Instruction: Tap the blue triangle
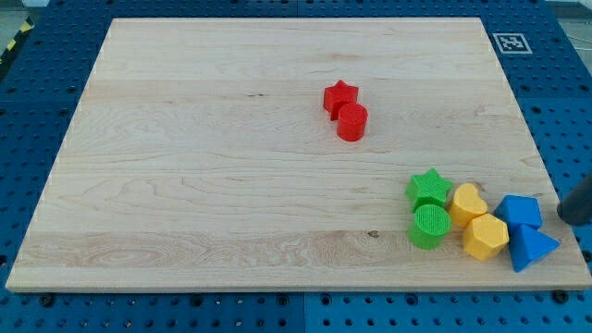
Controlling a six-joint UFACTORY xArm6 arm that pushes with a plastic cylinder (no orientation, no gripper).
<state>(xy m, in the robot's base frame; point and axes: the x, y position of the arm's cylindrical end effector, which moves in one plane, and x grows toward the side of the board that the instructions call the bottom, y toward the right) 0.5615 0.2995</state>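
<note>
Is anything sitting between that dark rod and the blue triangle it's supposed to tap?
Nothing visible does. My tip is at the view's right edge, just right of the blue triangle and slightly above it. The other blue block sits right above the triangle, close beside the path but not across it.

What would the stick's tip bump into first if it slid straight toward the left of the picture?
Probably the blue block, the one just above the blue triangle. My tip sits at the view's right edge, close beside it. The triangle lies a little lower, so a straight slide might miss it, though depth is hard to judge.
</note>
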